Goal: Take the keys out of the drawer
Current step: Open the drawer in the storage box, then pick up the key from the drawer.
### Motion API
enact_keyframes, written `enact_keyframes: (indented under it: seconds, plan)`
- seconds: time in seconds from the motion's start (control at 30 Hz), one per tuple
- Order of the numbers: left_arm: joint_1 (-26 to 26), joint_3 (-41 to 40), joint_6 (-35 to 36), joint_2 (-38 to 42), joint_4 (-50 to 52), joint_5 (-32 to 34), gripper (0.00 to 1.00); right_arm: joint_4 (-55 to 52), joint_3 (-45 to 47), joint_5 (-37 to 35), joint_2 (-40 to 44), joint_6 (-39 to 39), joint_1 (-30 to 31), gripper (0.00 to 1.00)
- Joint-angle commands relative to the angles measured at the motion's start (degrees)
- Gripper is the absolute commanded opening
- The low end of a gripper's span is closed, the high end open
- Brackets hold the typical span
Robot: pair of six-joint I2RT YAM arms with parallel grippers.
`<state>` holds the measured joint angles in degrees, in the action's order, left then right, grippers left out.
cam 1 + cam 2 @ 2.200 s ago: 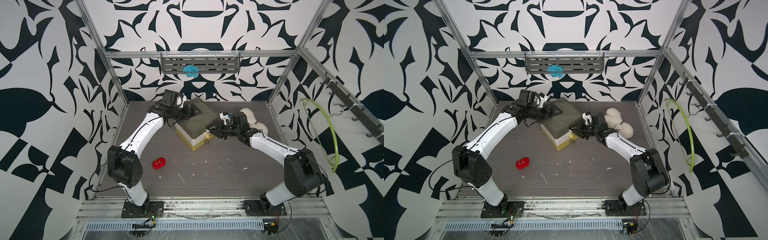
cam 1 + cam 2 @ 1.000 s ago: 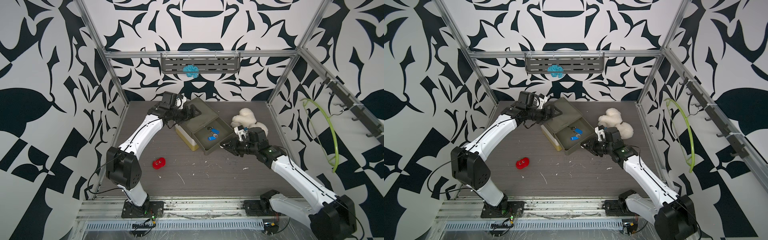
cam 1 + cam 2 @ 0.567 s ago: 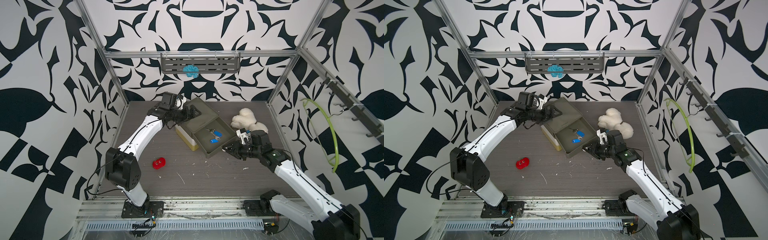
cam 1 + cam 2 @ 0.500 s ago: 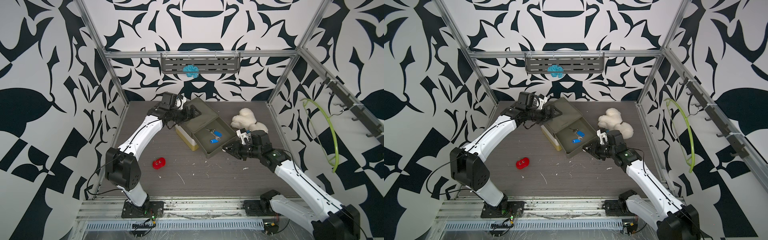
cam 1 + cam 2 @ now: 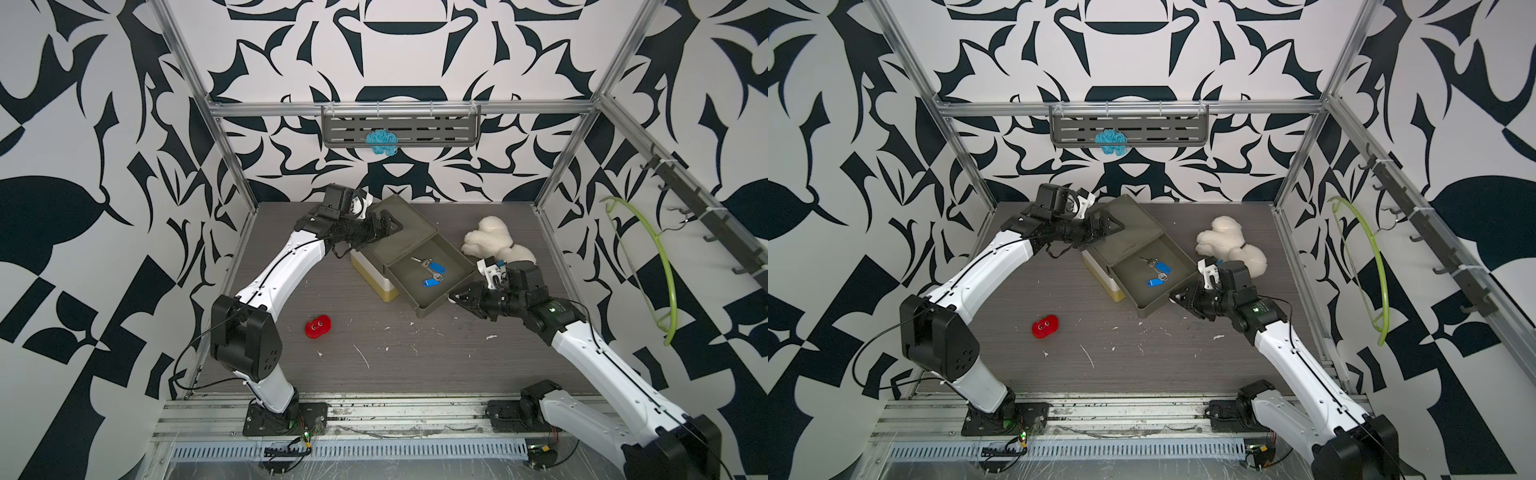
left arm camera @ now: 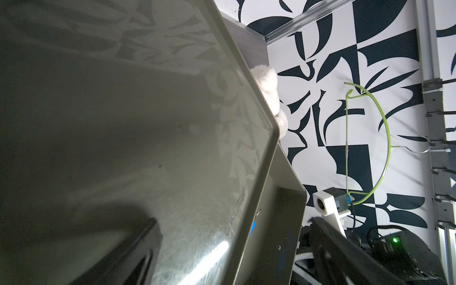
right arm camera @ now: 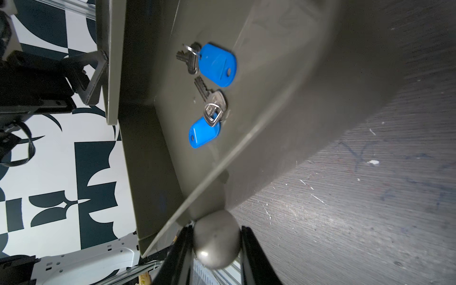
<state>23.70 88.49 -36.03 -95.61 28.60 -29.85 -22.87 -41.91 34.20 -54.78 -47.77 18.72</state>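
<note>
The drawer [image 5: 415, 296] was shut a couple of seconds ago and is now pulled well out of the small cabinet [image 5: 409, 232], toward my right arm. It has barely moved in the last half second, so I judge the pull finished. My right claw [image 7: 215, 237] is still clenched on the round knob [image 7: 216, 246] on the drawer front, with a finger on either side of it. My left claw [image 5: 384, 227] is spread wide and grasps nothing. It rests on the rear of the cabinet top, apparently steadying the box against the pull. The keys [image 7: 209, 98] are now in plain view in both top views and in the right wrist view. There are two bunches with blue tags, lying close together on the drawer floor, away from the walls. Opening is done, but the keys have not been touched. I think the next step is to let go of the knob, lift the right claw over the front wall, come down on a tag, and carry the keys out to the table [image 5: 374, 353].
</note>
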Motion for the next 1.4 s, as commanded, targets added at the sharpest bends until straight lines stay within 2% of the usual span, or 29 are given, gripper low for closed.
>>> enact_keyframes:
  seconds: [0.0, 0.17, 0.47, 0.67, 0.87, 1.17, 1.37]
  plan:
    - [-0.1, -0.9, 0.8, -0.4, 2.8, -0.4, 0.99, -5.6, -0.7, -0.4, 1.2, 1.9, -0.2, 0.26]
    - [-0.1, -0.8, 0.9, -0.6, 2.9, -0.4, 0.99, -6.8, -1.6, -0.9, 2.1, 2.3, -0.2, 0.43]
    - [-0.1, 0.8, 1.0, -1.3, 2.7, -1.0, 0.99, -14.1, -5.4, -3.5, 5.6, 4.7, -0.2, 0.58]
    - [-0.1, 2.3, 0.8, -0.3, 2.5, -0.9, 0.99, -21.4, -13.2, -5.7, 5.9, 7.0, -0.2, 0.58]
    - [-0.1, 3.0, 1.4, 6.1, 1.4, 2.6, 0.99, -28.6, -27.7, -5.7, -2.8, 14.4, -0.2, 0.58]
    - [-0.1, -11.9, 0.7, 20.7, -0.6, 5.0, 0.99, -30.9, -45.1, -5.9, -19.6, 28.3, 0.6, 0.57]
    - [-0.1, -20.3, 0.3, 27.7, -2.8, 5.4, 0.99, -31.6, -47.5, -5.3, -26.6, 39.4, 3.3, 0.55]
